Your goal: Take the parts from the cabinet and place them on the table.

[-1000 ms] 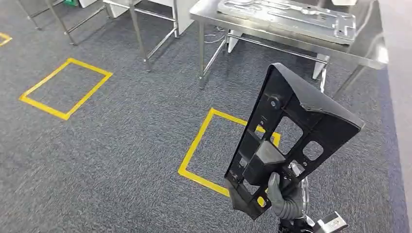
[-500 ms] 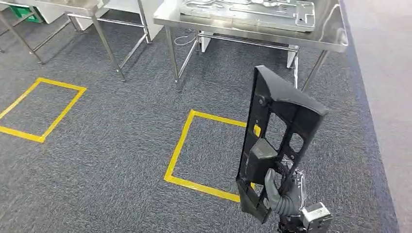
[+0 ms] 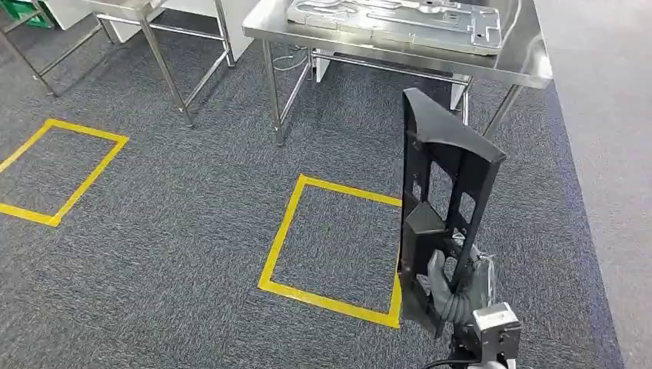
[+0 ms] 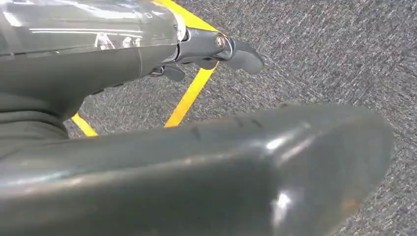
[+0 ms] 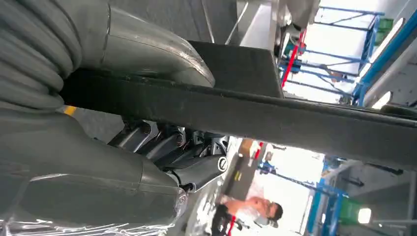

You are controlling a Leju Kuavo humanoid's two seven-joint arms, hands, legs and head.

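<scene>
Black plastic panel [image 3: 440,200] upright in my right hand [image 3: 454,296], gripped at bottom — top-heavy above fingers, may tip or clip steel table [image 3: 530,68] edge ahead. Left hand [image 4: 216,49] empty, fingers apart.

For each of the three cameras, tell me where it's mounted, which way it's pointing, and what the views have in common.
Head view: high on the body, looking forward and down at carpet, a yellow floor square and a steel table; the right hand holds a black part upright.
Left wrist view: behind the left hand, facing carpet and yellow tape.
Right wrist view: behind the right hand, along the black part, toward a person.
Shared: head and right wrist views both show the part; head and left wrist both show yellow tape.
</scene>
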